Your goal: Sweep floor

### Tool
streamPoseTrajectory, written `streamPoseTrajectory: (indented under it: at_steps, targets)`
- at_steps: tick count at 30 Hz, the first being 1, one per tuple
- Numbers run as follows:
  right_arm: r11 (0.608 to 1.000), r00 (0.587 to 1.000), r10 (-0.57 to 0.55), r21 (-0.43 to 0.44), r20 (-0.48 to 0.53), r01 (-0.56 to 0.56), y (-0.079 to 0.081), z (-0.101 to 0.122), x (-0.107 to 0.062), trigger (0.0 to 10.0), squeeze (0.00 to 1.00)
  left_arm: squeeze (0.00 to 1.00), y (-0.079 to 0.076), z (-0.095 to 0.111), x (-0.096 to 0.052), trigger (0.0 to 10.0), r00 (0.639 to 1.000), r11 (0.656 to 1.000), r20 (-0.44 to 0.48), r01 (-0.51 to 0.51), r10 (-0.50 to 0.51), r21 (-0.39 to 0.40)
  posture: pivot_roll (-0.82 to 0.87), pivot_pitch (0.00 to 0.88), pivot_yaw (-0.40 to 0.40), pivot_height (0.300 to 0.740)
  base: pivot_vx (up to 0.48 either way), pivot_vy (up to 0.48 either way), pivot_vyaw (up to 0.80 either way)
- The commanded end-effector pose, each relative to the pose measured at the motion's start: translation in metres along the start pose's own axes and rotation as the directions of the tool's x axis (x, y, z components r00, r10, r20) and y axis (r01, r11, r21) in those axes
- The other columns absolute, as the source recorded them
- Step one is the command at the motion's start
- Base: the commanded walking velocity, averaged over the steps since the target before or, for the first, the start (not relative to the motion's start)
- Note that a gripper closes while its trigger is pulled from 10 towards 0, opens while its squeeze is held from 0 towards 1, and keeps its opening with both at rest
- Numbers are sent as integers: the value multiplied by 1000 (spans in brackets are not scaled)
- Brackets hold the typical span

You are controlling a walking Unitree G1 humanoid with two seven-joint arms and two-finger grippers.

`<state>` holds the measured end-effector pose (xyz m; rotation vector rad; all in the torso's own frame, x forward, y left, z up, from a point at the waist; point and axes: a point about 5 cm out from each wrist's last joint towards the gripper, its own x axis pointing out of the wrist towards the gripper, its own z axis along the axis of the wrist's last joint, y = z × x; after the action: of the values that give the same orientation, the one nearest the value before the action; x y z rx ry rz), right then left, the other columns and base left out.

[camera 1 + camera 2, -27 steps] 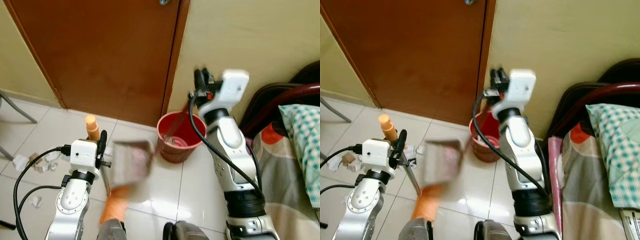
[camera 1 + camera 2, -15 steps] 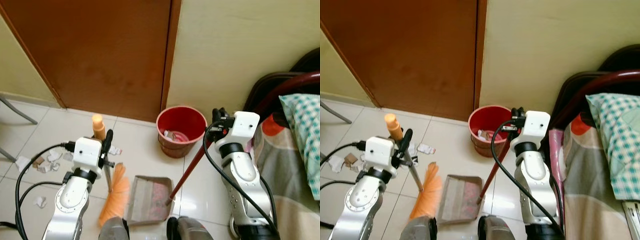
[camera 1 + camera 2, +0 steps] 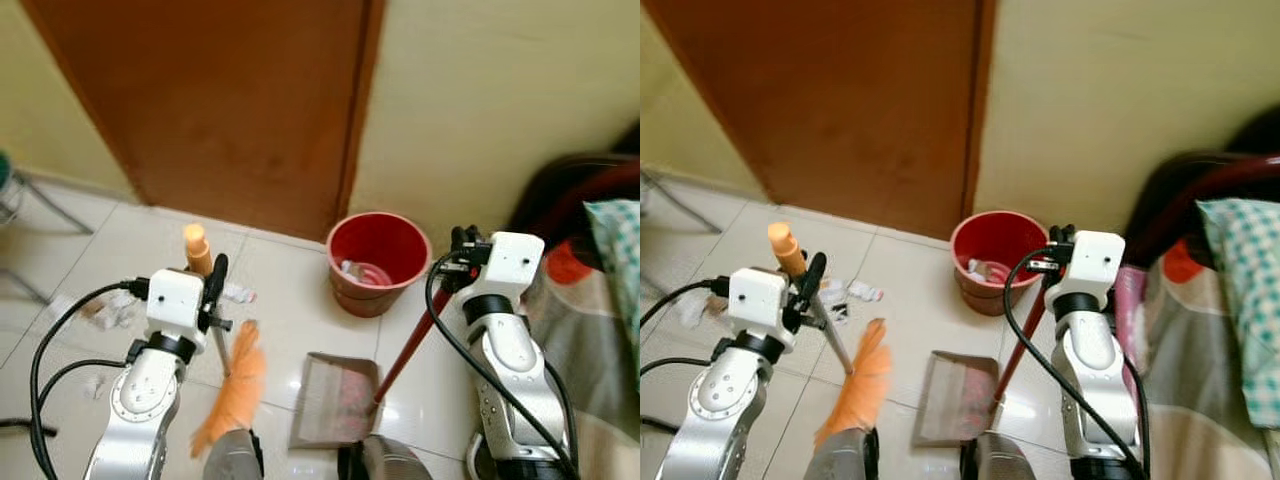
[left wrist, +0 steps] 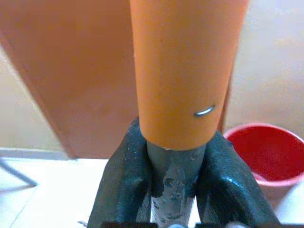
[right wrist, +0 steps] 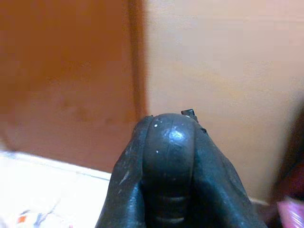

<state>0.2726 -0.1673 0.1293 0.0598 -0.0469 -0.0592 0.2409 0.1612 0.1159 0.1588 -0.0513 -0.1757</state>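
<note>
The left gripper (image 4: 173, 185) is clamped on the grey metal shaft of a broom (image 3: 231, 385), just below its orange handle cap (image 4: 187, 71); the orange bristles are seen on the tiled floor (image 3: 280, 330) near the robot's feet. The right gripper (image 5: 168, 190) is closed around the black rounded end of a dustpan handle (image 3: 408, 345), a red rod slanting down to the grey dustpan (image 3: 332, 402), which lies flat on the floor just beside the bristles. A red bucket (image 3: 379, 262) with some scraps inside is stood against the base of the yellow wall (image 3: 500, 100), beside the brown door (image 3: 220, 100). Bits of paper litter (image 3: 110, 310) are scattered on the tiles toward the floor's left edge. A bed with a checked cover (image 3: 1240, 290) is seen at the right
</note>
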Motion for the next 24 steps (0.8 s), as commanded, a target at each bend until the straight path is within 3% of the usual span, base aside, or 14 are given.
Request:
streamPoseTrajectory:
  at_steps: [1, 12, 24]
  targets:
    - [1000, 1000, 4, 9, 27, -4, 0, 6, 4, 10000, 0, 0, 1, 7, 2, 10000, 1000, 1000, 11, -16, 16, 27, 25, 156, -8, 740, 0, 311, 781]
    - [1000, 999, 1, 7, 34, -1, 0, 7, 8, 10000, 0, 0, -1, 5, 2, 10000, 1000, 1000, -1, -11, 11, 28, 26, 154, -8, 740, 0, 350, 716]
    - [1000, 999, -1, 2, 39, 1, -2, 8, 15, 10000, 0, 0, -1, 8, 6, 10000, 1000, 999, 10, -19, 18, 31, 26, 141, -21, 740, 0, 353, 0]
